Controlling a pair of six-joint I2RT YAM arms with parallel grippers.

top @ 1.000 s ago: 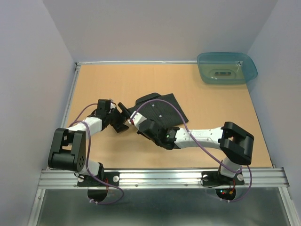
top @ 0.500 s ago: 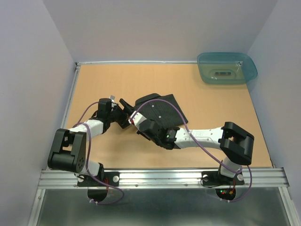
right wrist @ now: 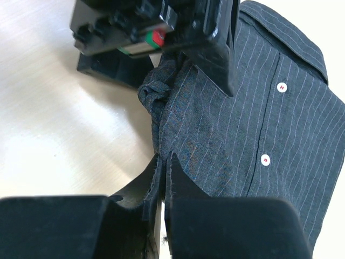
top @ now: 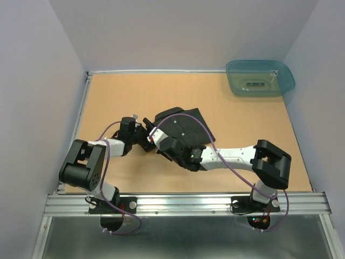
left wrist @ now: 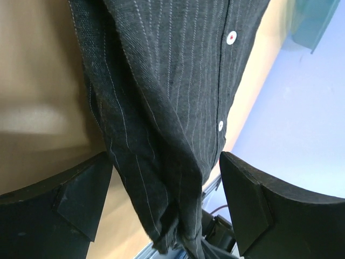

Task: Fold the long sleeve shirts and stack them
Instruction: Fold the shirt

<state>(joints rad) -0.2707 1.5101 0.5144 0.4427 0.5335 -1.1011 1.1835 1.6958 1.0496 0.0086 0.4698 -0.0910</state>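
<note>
**A:** Where's the shirt, and what condition is it in?

**B:** The black pinstriped shirt (top: 187, 125) lies near the middle of the table (top: 124, 91). It is drawn into a compact, rough rectangle with the button front up. Its near-left edge is bunched and lifted off the table.

**A:** Right end effector?

**B:** The right end effector (right wrist: 162, 162) is pressed together, pinching that bunched edge of the shirt.

**A:** Left end effector?

**B:** The left end effector (left wrist: 167, 202) is spread wide. A hanging fold of the shirt sits between its fingers, and neither finger clamps it.

**A:** Progress?

**B:** By my estimate, partway through. The shirt is reduced in size, but the edge is crumpled, not flat, so the fold is unfinished. I see one shirt only and no stack. The teal tub (top: 260, 78) stands at the far right corner, well apart; I cannot make out its contents.
</note>
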